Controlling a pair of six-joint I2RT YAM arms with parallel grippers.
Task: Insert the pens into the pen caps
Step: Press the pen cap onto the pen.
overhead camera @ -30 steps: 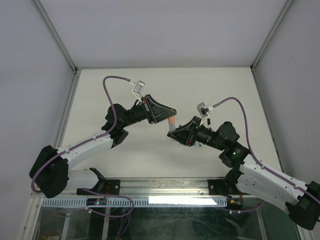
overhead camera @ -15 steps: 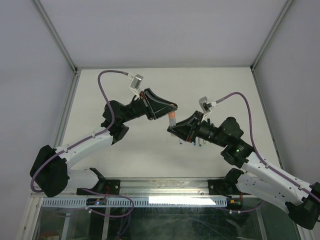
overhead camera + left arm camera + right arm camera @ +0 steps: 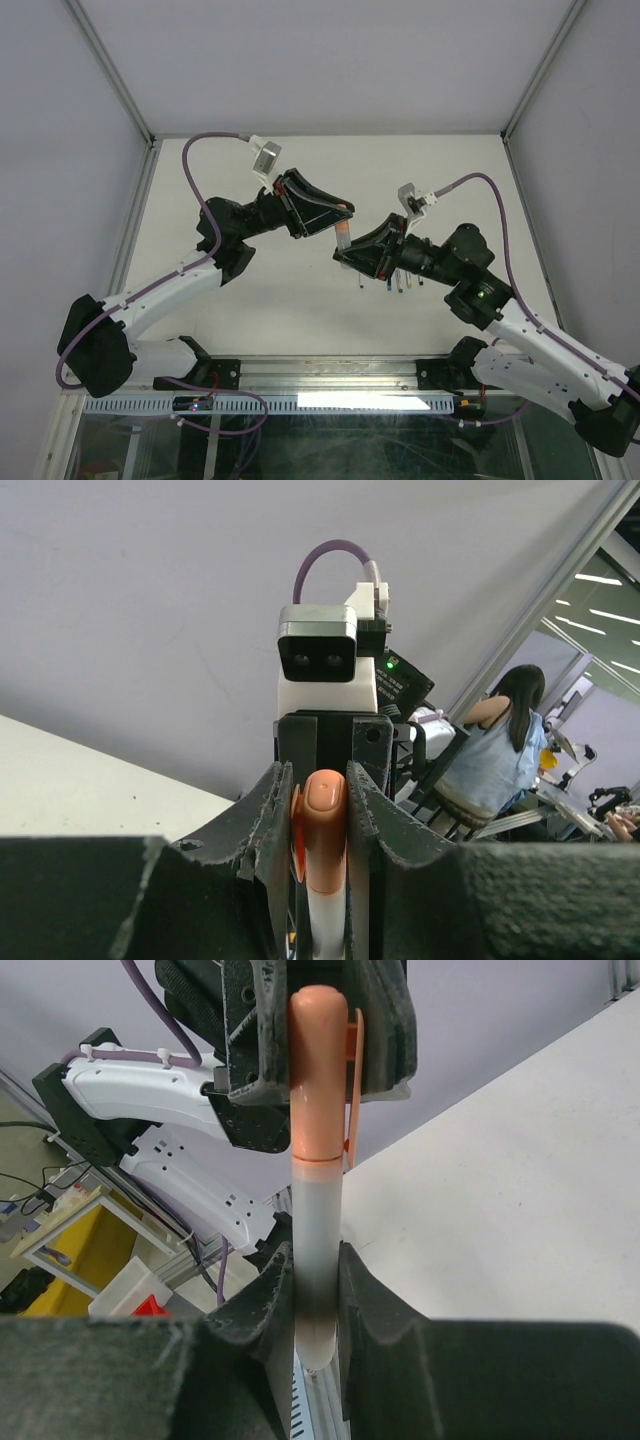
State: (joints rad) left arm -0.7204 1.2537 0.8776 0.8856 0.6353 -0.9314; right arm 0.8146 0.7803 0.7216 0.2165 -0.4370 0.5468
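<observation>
Left claw (image 3: 340, 212) first: its jaws are clamped on the orange cap (image 3: 323, 830), held up off the table (image 3: 300, 180). From the cap's open end the grey pen (image 3: 315, 1225) runs straight out, and the seam between them looks closed, so I judge it about seated. Beyond the cap's open end, the right claw (image 3: 312, 1305) is squeezed on the barrel's far end. To finish well I'd keep both wrists on one axis and press along the barrel only — no sideways twist — then free one side. Right of the cap, the spare pens (image 3: 398, 285) lie on the table.
</observation>
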